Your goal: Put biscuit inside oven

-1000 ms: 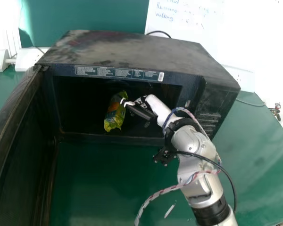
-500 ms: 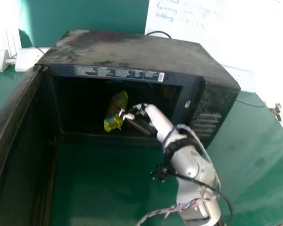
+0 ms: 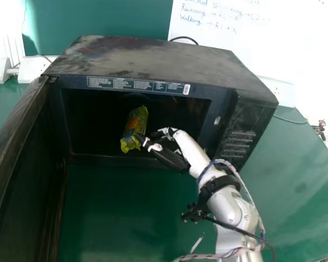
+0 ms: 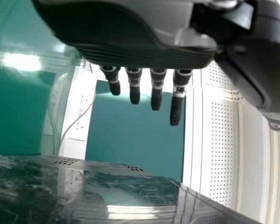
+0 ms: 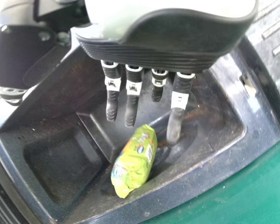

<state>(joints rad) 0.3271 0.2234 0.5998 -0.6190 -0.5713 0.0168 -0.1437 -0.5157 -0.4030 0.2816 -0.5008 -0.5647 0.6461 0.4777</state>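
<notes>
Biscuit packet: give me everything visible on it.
The biscuit packet is a plump, elongated yellow-green wrapper, shiny and crinkled like plastic film, with a small blue label, a pale panel and an orange patch. It looks sealed. It lies lengthwise inside the open oven, one end near the front edge, the other pointing inward. The right hand hovers open by it; whether a fingertip touches, I can't tell.
</notes>
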